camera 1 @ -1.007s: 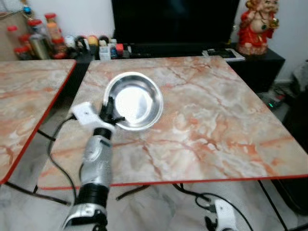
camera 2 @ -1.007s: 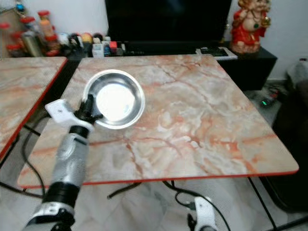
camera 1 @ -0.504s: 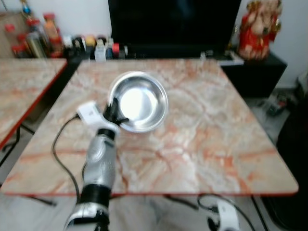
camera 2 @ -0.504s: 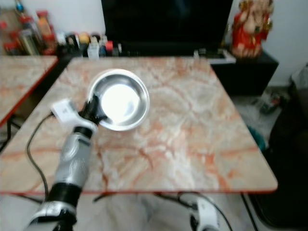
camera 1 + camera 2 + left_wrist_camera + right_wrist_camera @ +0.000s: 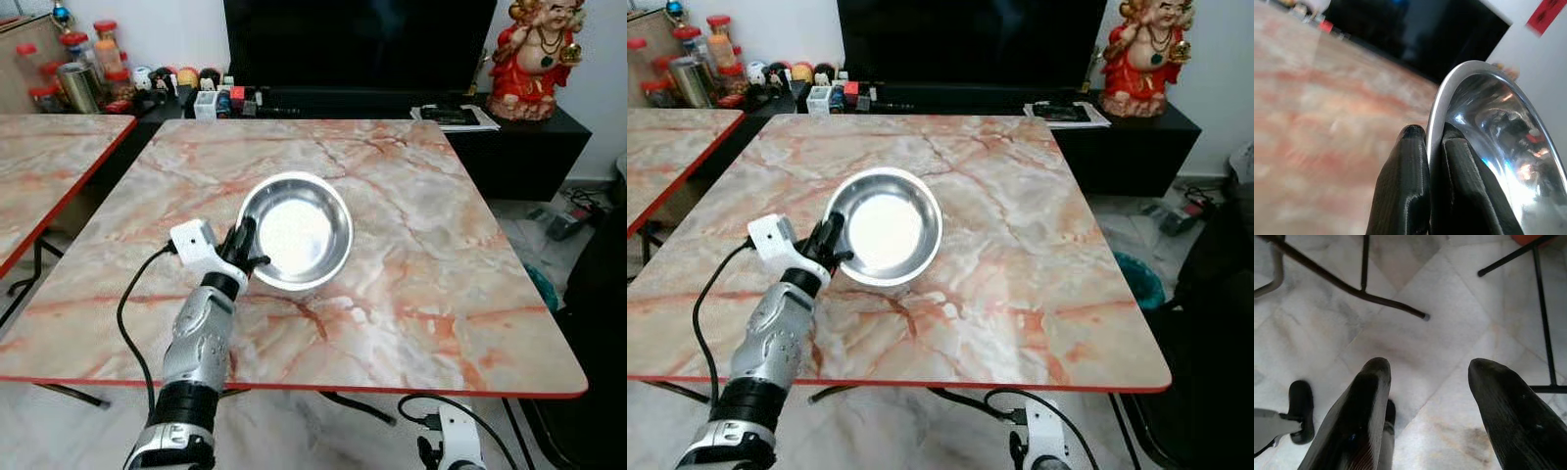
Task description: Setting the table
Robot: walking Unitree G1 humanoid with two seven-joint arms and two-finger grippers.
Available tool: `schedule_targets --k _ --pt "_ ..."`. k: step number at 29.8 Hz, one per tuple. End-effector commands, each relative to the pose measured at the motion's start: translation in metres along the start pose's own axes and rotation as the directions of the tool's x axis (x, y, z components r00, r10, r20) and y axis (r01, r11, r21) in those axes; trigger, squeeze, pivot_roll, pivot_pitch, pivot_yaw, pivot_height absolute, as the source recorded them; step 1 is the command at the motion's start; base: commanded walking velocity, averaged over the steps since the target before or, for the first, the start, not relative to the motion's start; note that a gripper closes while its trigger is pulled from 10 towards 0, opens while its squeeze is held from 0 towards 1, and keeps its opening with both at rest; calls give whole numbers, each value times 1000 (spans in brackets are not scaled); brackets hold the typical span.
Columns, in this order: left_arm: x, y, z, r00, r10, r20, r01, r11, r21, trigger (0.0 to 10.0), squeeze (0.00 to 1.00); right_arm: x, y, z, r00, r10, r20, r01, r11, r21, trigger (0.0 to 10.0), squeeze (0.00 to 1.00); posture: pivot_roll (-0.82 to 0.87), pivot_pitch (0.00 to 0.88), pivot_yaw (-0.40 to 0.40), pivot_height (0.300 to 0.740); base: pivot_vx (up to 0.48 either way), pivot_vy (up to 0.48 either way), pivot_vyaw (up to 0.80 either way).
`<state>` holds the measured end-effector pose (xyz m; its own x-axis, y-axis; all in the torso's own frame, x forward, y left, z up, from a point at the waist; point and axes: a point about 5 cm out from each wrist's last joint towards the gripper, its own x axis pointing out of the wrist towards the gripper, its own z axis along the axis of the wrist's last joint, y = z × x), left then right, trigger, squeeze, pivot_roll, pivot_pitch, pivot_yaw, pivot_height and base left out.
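Observation:
A shiny steel bowl [image 5: 297, 228] is held over the middle-left of the marble table [image 5: 441, 264]. My left gripper [image 5: 245, 250] is shut on the bowl's near-left rim, one finger inside and one outside. In the left wrist view the two black fingers [image 5: 1405, 191] pinch the bowl's rim [image 5: 1449, 93], with the bowl tilted beside them. My right gripper [image 5: 1425, 396] hangs low beside the table, open, with marble floor and black table legs beyond its fingers.
A second marble table [image 5: 44, 166] stands to the left across a gap. Behind are a dark TV cabinet [image 5: 362, 49], jars and small bottles [image 5: 83, 83], and a red figurine [image 5: 544, 54]. A black cable [image 5: 132, 313] trails from my left arm.
The camera has moved and the picture shifted. My left gripper has carried the bowl nearer to me and to the right, toward the table's middle, still gripping the rim.

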<state>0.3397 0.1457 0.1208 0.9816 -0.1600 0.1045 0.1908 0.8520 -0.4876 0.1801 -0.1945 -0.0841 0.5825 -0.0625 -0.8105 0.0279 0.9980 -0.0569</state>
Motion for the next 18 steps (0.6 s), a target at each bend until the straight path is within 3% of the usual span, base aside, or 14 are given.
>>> schedule_targets --k 1,3,10,18 --pt "-1 -1 -5 999 -1 -42 0 1000 -14 10000 0 0 1 0 1000 -1 -7 1 1000 4 10000 0 20 0 -23 740 0 0 0" --pt "-5 0 -15 993 6 -117 -12 999 -44 10000 0 -1 0 -4 1000 -10 -17 10 1000 14 10000 0 22 0 -23 740 0 0 0" --pt "-4 -5 -22 982 -21 -187 9 998 -62 10000 0 -5 -1 -23 998 -20 -66 21 1000 15 10000 0 22 0 -19 740 0 0 0" --pt "3 -24 -26 962 -90 -256 43 983 -181 10000 0 -9 -4 -39 993 -38 -111 41 999 21 10000 0 8 0 -4 740 0 0 0"
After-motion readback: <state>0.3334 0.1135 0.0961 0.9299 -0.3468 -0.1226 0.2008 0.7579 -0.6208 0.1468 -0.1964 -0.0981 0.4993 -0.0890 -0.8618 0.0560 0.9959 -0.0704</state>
